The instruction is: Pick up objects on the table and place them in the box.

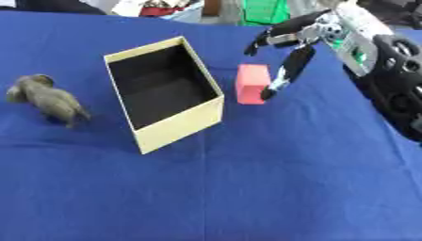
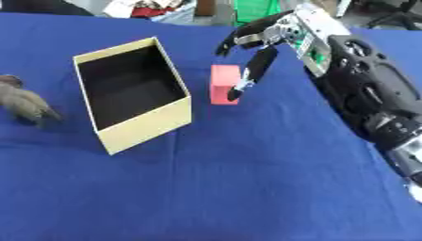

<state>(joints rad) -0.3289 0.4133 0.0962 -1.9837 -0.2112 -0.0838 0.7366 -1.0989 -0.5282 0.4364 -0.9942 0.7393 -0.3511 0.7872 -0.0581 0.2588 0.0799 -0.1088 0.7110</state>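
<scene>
While your right hand (image 1: 309,35) reaches in from the upper right, its fingers (image 1: 290,66) hang spread and straight, one tip in front of the near face of the pink block (image 1: 251,83), towards its right edge, without closing on it. That block stands on the blue table (image 1: 272,179) just right of the open box (image 1: 165,92); a grey toy animal (image 1: 49,99) lies well left.

Blue cloth (image 1: 272,188) covers the table; clutter lies beyond.
</scene>
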